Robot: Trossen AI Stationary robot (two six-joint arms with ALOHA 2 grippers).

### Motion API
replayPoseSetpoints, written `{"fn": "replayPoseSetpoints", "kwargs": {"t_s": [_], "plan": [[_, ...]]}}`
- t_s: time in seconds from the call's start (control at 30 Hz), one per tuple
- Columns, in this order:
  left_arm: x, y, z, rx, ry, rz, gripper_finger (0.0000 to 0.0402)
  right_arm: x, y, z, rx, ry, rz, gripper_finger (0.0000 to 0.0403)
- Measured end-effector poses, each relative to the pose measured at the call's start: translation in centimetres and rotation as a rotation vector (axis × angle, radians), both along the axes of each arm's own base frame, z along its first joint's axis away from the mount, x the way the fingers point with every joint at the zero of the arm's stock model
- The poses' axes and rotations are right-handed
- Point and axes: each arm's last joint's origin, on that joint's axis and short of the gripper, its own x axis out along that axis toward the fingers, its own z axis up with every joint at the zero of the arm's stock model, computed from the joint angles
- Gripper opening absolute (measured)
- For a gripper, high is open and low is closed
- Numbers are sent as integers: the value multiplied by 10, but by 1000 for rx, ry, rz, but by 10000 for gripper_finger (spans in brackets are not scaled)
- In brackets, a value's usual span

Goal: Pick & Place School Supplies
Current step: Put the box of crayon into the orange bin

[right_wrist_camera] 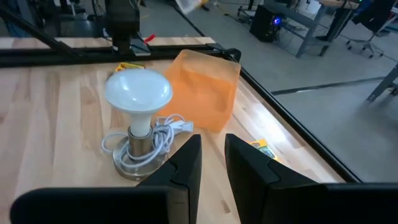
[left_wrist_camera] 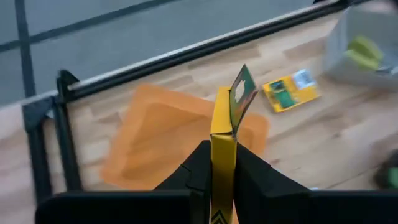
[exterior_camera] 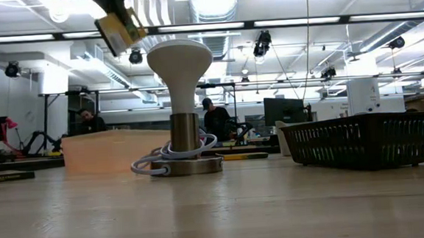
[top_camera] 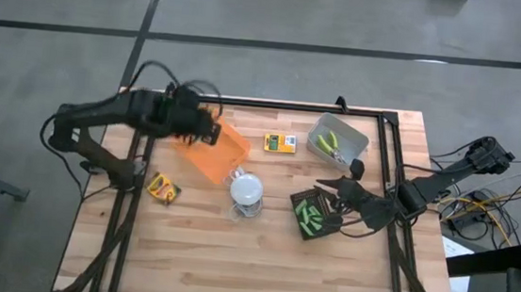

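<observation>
Orange tray point(top_camera: 215, 151): lies tilted on the wooden table point(top_camera: 232, 257), toward the far left, partly under the left arm's wrist.
Left gripper point(left_wrist_camera: 221, 165): hovers above the orange tray with its fingers clenched on a yellow printed box point(left_wrist_camera: 224, 140), which stands on edge between them with a flap sticking up at its top; the low view shows the same box raised well above the table.
Right gripper point(right_wrist_camera: 211, 152): hangs over the right half of the table, near the black mesh tray point(top_camera: 314, 214); its fingers stand slightly apart with nothing between them.
Second yellow box point(top_camera: 280, 143): lies flat at the far middle of the table, between the orange tray and the grey tray point(top_camera: 338, 141).
Third yellow box point(top_camera: 162, 188): lies near the left edge, nearer than the orange tray.
Green pieces point(top_camera: 309, 215): lie inside the black mesh tray.
Green-handled tool point(top_camera: 333, 147): rests in the grey tray at the far right.
White domed lamp point(top_camera: 247, 190): stands upright at mid-table on a round base with its cord coiled around it, just beside the near corner of the orange tray.
</observation>
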Motion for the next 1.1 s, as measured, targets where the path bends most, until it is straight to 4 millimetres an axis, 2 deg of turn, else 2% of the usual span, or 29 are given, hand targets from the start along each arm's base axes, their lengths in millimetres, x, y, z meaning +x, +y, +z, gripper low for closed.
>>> {"fn": "replayPoseSetpoints", "kwargs": {"t_s": [0.17,0.27,0.37,0.47,0.6,0.77,0.9,1.1], "plan": [[7,46,-14,-55,69,-154,39,2,1,4,15,-46,-17,68],[12,70,-32,-108,53,-260,39,2,0,4,9,-50,-28,68],[12,86,-58,-123,87,-271,39,2,0,5,14,-58,-29,68],[5,93,-88,-191,191,-264,39,2,1,6,21,-70,-29,68],[0,91,-132,-308,259,-326,39,2,0,7,17,-81,-44,68],[-1,90,-174,-384,199,-414,39,3,0,7,20,-87,-46,68],[-3,93,-188,-401,166,-428,39,4,-3,7,20,-86,-63,68],[-5,103,-185,-417,88,-462,39,8,-12,6,17,-86,-105,68]]}}
